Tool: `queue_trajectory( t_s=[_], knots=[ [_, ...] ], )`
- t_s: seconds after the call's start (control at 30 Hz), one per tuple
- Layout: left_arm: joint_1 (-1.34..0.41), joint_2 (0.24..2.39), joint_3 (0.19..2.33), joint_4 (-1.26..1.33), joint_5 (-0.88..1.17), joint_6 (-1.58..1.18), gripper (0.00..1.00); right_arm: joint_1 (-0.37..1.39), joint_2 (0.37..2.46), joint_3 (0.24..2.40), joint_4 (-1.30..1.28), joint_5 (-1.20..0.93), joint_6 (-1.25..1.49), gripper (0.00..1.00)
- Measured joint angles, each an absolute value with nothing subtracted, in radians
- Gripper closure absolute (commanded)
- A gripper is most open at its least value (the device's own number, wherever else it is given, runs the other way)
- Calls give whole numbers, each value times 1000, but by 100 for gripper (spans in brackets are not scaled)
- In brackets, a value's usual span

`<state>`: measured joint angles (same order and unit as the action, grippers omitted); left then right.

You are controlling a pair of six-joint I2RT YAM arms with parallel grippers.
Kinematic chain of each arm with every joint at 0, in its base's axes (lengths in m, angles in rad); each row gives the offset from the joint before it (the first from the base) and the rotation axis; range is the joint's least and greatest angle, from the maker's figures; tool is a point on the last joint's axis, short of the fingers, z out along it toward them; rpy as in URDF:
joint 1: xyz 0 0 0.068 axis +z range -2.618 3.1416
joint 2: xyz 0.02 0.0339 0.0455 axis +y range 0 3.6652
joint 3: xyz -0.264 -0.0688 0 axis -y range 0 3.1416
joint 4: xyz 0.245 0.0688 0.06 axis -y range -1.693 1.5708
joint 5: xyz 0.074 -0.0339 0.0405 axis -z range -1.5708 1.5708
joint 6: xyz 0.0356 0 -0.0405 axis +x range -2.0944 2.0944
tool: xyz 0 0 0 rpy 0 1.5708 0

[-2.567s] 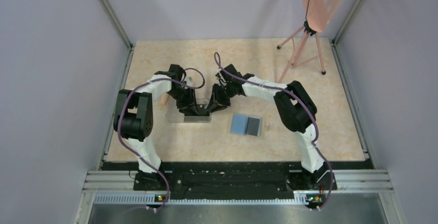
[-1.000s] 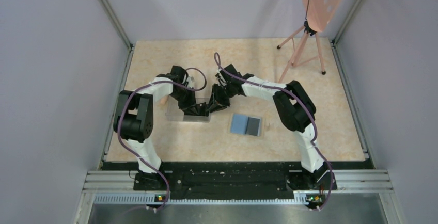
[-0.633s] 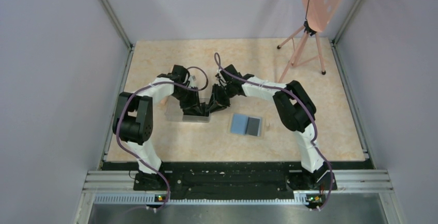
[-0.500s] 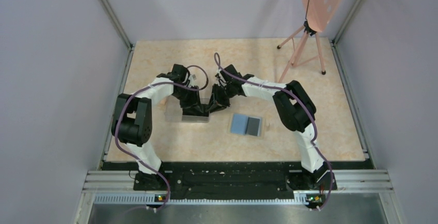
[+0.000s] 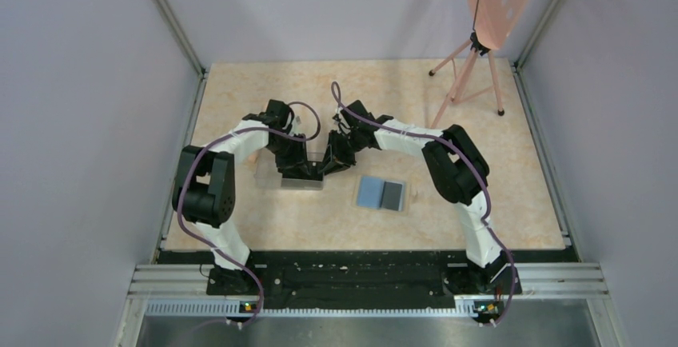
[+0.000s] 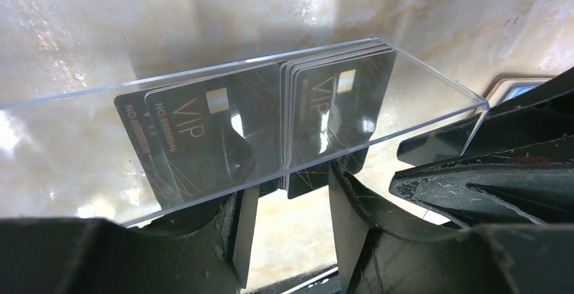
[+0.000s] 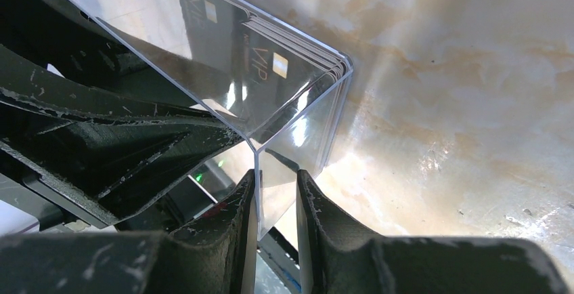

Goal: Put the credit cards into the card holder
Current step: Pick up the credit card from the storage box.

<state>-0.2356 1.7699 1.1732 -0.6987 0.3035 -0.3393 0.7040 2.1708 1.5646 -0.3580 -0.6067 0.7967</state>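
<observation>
Two arms bend inward over the table (image 5: 512, 171), wrists tipped down at a clear box (image 6: 420, 97). The left gripper (image 6: 288, 192) holds its fingers spread at the box's long wall, while the right gripper (image 7: 275, 179) pinches an end corner. Black credit cards (image 6: 338, 111) stand inside the box. The card holder (image 5: 369, 193) lies open nearby.

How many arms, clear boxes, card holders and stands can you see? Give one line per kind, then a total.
Arms: 2
Box: 1
Card holder: 1
Stand: 1
Total: 5
</observation>
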Motion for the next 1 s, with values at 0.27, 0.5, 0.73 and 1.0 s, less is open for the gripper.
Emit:
queue_trajectory(
  t_s=[0.27, 0.5, 0.73, 1.0],
  knots=[
    [-231, 1770, 1173, -701, 310, -340, 52, 704, 2171, 1565, -364, -596, 777, 61],
    [-220, 1776, 1173, -686, 363, -341, 59, 704, 2169, 1565, -370, -589, 760, 77],
    [-220, 1794, 1168, -668, 393, -342, 66, 704, 2165, 1565, -378, -588, 761, 80],
    [-220, 1808, 1167, -662, 413, -342, 94, 704, 2165, 1567, -379, -588, 761, 79]
  ],
)
